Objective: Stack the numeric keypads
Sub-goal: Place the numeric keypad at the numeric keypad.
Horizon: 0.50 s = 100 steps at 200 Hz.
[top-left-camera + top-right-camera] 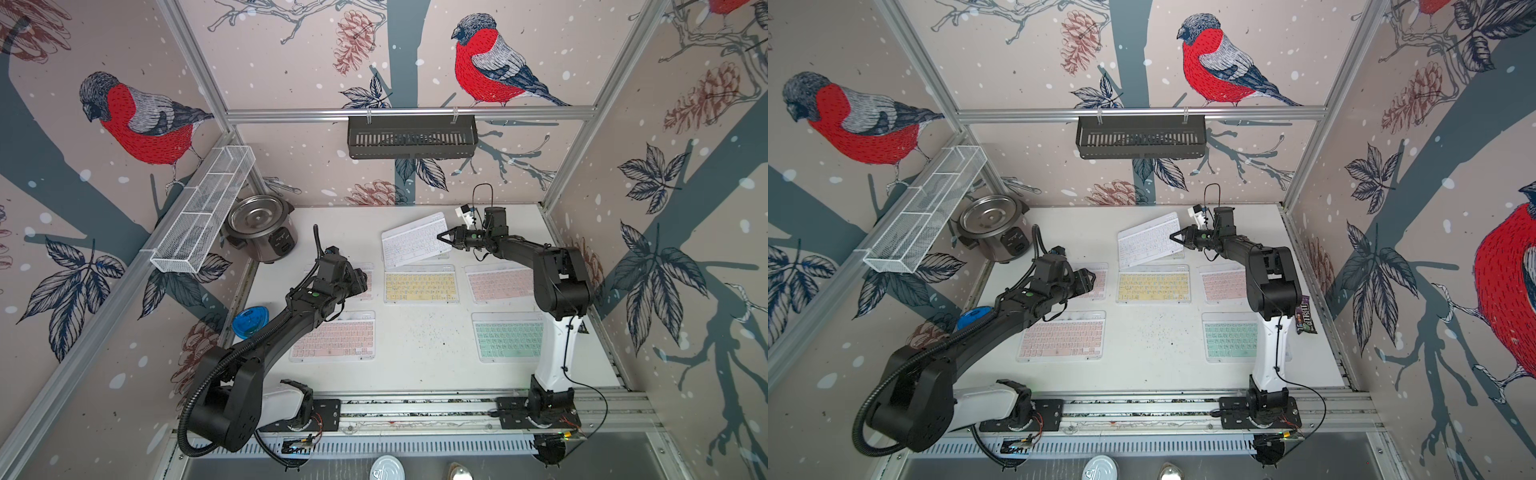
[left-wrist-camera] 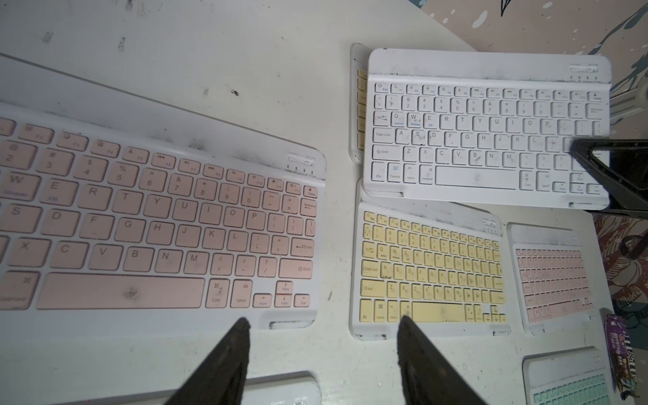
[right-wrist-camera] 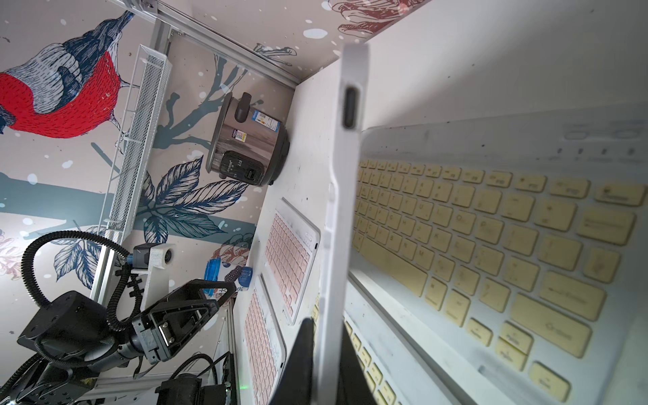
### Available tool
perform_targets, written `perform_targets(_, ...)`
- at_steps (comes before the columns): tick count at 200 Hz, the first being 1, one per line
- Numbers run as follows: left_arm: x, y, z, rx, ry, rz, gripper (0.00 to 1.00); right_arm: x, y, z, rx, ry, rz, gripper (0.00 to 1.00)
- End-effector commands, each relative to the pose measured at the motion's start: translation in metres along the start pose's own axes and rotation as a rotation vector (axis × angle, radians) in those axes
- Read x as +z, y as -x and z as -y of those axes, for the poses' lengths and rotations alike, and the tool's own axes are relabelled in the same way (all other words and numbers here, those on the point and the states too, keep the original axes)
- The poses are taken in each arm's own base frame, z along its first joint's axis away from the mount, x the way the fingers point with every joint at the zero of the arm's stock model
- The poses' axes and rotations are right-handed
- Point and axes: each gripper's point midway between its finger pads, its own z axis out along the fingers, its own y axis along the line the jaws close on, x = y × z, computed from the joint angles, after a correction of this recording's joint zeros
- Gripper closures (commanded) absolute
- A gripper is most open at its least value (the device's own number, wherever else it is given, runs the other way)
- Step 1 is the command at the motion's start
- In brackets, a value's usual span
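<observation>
While right gripper (image 1: 441, 238) pinches white keypad (image 1: 409, 243) over rear yellow keypad (image 3: 491, 217), next move: lower flat, align, release. Left gripper (image 2: 323, 319) open, empty.

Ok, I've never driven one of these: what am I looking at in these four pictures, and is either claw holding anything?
Two black arms stand on a rail at the table's front, each ending in a two-fingered claw. Both top views look down from two overhead cameras; each wrist view rides an arm and looks past its claw. Flat on the table lie a yellow keypad, a mint keypad and pink keypads; a cooker sits in a far corner. The right claw pinches the white keypad's edge, holding it tilted over a second yellow keypad. The left claw is open and empty, near one of the pink ones.
</observation>
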Motion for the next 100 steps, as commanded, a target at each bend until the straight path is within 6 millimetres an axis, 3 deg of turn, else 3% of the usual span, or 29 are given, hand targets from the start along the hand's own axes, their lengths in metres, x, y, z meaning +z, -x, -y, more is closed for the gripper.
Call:
perform_targets(1,0.001,0.013,0.011,0.003,-0.04,0.038,0.34,0.002,0.002,-0.005,-0.015,0.045,-0.013,0.88)
perform_targets(100,0.012,0.008,0.015,-0.001,-0.043,-0.028,0.36,0.004,0.029,0.0,0.036,0.09,0.077,0.88)
